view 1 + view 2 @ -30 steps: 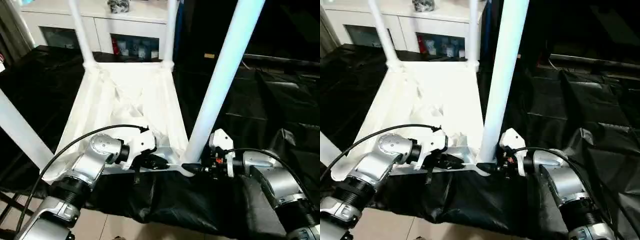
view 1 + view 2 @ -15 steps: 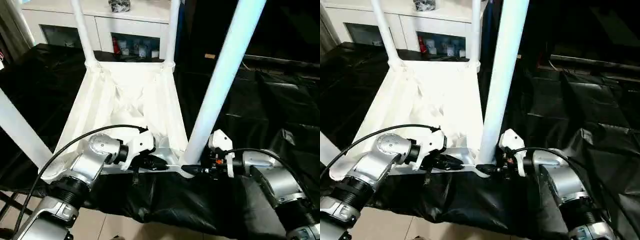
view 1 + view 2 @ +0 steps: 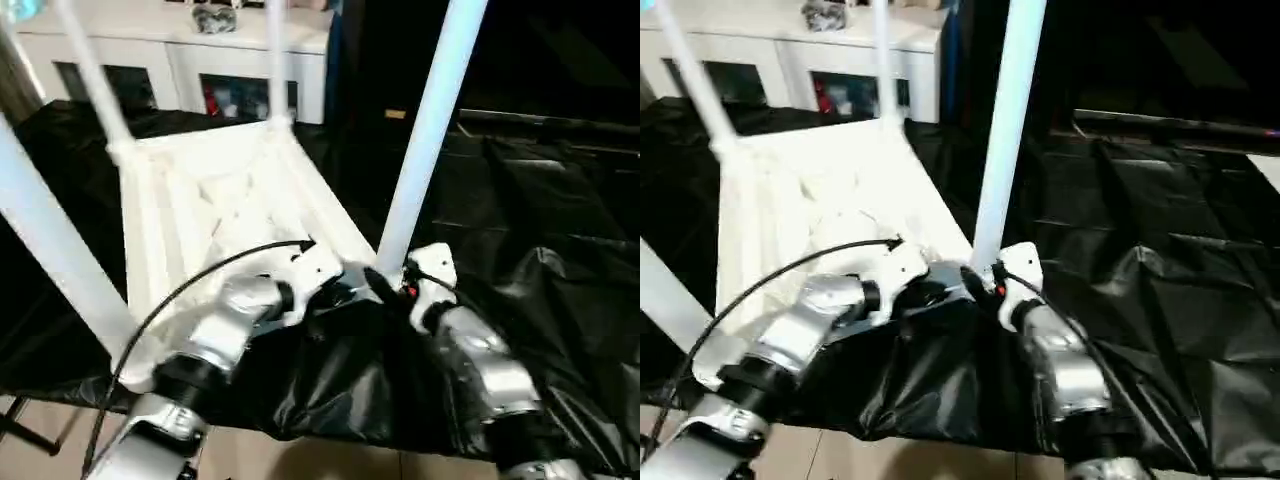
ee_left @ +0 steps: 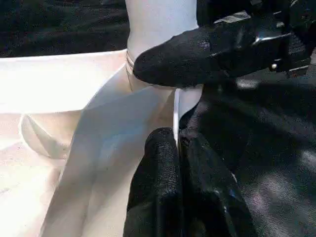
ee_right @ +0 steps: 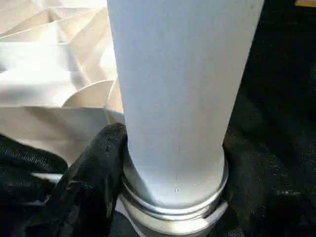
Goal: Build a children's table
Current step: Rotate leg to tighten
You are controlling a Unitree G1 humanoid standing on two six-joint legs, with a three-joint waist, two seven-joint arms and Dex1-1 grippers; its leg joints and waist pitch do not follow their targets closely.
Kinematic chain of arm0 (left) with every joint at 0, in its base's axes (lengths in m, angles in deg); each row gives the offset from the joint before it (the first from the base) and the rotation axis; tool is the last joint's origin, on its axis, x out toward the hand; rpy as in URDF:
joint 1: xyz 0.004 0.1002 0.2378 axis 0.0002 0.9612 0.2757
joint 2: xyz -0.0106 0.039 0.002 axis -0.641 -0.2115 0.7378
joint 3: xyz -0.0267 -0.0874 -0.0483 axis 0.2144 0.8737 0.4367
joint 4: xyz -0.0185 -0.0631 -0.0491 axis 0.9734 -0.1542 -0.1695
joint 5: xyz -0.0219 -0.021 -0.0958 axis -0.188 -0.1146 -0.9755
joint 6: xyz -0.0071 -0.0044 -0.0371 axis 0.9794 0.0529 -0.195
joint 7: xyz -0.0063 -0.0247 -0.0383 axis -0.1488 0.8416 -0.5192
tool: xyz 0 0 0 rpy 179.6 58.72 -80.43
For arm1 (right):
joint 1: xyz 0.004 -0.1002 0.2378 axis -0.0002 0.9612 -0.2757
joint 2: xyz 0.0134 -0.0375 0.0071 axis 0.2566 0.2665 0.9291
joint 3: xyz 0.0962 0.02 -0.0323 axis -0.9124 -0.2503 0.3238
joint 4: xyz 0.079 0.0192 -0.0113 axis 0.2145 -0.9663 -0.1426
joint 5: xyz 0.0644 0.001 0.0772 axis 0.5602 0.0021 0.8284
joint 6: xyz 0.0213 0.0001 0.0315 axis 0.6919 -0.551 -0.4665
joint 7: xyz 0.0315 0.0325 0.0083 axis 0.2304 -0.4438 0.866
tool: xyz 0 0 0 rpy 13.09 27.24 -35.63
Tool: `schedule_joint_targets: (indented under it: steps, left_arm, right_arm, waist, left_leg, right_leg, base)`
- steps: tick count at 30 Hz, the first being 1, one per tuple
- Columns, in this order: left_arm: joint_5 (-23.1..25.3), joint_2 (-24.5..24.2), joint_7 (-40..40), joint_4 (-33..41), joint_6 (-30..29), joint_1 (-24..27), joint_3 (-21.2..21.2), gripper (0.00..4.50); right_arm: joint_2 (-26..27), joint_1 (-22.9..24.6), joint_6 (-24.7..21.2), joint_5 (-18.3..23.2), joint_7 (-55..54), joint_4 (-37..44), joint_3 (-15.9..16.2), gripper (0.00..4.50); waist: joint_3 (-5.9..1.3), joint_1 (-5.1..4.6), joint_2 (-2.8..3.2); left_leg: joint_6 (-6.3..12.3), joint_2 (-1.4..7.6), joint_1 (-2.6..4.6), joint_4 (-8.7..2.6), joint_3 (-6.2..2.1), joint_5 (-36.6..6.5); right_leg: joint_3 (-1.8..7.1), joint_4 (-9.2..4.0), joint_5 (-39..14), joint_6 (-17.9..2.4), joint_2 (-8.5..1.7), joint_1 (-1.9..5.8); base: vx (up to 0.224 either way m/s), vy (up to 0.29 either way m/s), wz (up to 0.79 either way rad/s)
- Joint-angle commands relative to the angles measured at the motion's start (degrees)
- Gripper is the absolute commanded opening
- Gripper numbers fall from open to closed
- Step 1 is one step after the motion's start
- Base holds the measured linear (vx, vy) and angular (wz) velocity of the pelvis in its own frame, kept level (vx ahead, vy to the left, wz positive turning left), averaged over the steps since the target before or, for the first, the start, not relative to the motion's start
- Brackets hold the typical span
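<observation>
The upside-down white plastic children's table (image 3: 215, 195) lies on black sheeting (image 3: 540, 190), legs up, and has swung since a second ago — its near right corner is now farther from the robot. There the left gripper (image 4: 177, 143) pinches the tabletop's thin rim, clenched; beside it, the right gripper (image 5: 170, 163) clasps the white tubular leg (image 3: 425, 130) at its socket — probably repositioning the assembled table.

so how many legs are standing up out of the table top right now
4. One leg rises at the near right corner, beside the right gripper; one leg at the near left; one leg at the far left; one leg at the far right.
</observation>
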Motion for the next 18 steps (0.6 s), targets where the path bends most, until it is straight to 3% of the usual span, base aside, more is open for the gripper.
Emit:
schedule_joint_targets:
  steps: [1, 4, 6, 9, 10, 12, 14, 15, 16, 18]
  left_arm:
    - [-0.31, 2.95, -1.44, 0.48, 1.31, -0.45, -3.64, 0.00]
    - [-0.78, 1.74, -2.74, 1.38, 1.72, -0.01, -3.51, 0.00]
    - [-1.42, 0.39, -4.76, 2.09, 2.28, 0.43, -3.25, 0.00]
    - [-2.86, -1.87, -9.33, 3.61, 2.92, 1.30, -3.15, 0.00]
    - [-3.51, -2.68, -11.25, 4.41, 2.83, 1.69, -3.28, 0.00]
    - [-4.47, -4.74, -14.96, 5.81, 2.88, 2.44, -3.53, 0.00]
    - [-4.75, -5.39, -15.95, 5.73, 2.94, 2.48, -3.31, 0.00]
    - [-4.79, -5.49, -16.13, 5.76, 2.96, 2.50, -3.31, 0.00]
    - [-5.04, -6.83, -18.11, 6.01, 3.25, 2.83, -3.45, 0.00]
    - [-5.06, -8.11, -19.69, 6.17, 3.64, 3.14, -3.60, 0.00]
  right_arm:
    - [3.48, -1.10, 0.56, 0.50, 3.89, -0.38, 4.68, 3.35]
    - [2.77, -0.72, 0.22, 1.89, 5.41, 1.11, 3.97, 3.45]
    - [0.83, -0.41, 0.36, 2.75, 7.98, 2.57, 3.78, 3.78]
    - [-2.75, -0.03, 0.01, 3.92, 12.54, 4.08, 3.56, 3.84]
    - [-3.98, 0.06, 0.11, 3.29, 13.58, 4.21, 3.86, 3.99]
    - [-8.28, 0.77, 0.19, 2.06, 18.61, 5.21, 5.44, 4.15]
    - [-10.24, 1.22, 0.61, 2.38, 21.51, 6.28, 5.75, 4.15]
    - [-10.38, 1.28, 0.62, 2.57, 21.89, 6.44, 5.73, 4.15]
    - [-12.14, 1.88, 0.43, 4.29, 26.26, 7.90, 5.80, 4.15]
    - [-13.82, 2.26, 0.10, 5.51, 30.12, 8.72, 6.13, 4.15]
  waist:
    - [-2.62, -0.08, 0.36]
    - [-2.66, 0.00, 0.48]
    - [-2.74, 0.06, 0.49]
    - [-2.98, 0.38, 0.63]
    - [-3.04, 0.46, 0.93]
    - [-3.34, 0.62, 0.47]
    - [-3.46, 1.03, 0.92]
    - [-3.52, 1.05, 0.91]
    - [-3.52, 1.18, 0.53]
    - [-3.43, 1.51, 0.70]
  left_leg:
    - [-0.10, 0.90, 0.67, -4.24, -1.43, -25.32]
    - [0.16, 1.04, 0.56, -4.34, -1.34, -24.75]
    - [0.33, 1.07, 0.52, -4.32, -1.23, -24.11]
    - [1.23, 1.25, 0.39, -4.15, -0.97, -21.28]
    - [1.53, 1.29, 0.31, -4.07, -0.85, -19.70]
    - [2.43, 1.26, 0.25, -3.67, -0.54, -16.41]
    - [3.89, 1.32, 0.26, -3.32, -0.34, -12.95]
    - [4.17, 1.29, 0.09, -3.30, -0.33, -12.13]
    - [4.71, 1.31, 0.04, -3.25, -0.31, -11.28]
    - [5.23, 1.40, 0.12, -3.27, -0.32, -11.17]
  right_leg:
    - [1.38, -5.81, -29.91, -5.29, -2.51, 1.35]
    - [1.59, -5.40, -26.84, -6.48, -2.42, 1.45]
    - [1.69, -5.20, -24.79, -7.26, -2.40, 1.60]
    - [1.96, -4.53, -19.35, -9.31, -2.40, 1.89]
    - [2.05, -4.19, -16.72, -10.40, -2.36, 1.99]
    - [2.08, -3.52, -11.87, -12.00, -2.22, 2.26]
    - [2.17, -2.84, -6.62, -13.72, -2.14, 2.39]
    - [2.14, -2.65, -5.61, -13.97, -2.17, 2.60]
    - [2.10, -2.55, -4.89, -14.27, -2.25, 2.69]
    - [2.11, -2.65, -5.76, -14.18, -2.38, 2.73]
  base:
    - [0.000, 0.000, 0.00]
    - [0.000, 0.000, 0.00]
    - [0.000, 0.000, 0.00]
    - [0.000, 0.000, 0.00]
    - [0.000, 0.000, 0.00]
    - [0.050, -0.007, 0.05]
    - [0.028, -0.002, 0.04]
    - [0.000, 0.000, 0.00]
    - [0.000, 0.000, 0.00]
    - [0.000, 0.000, 0.00]
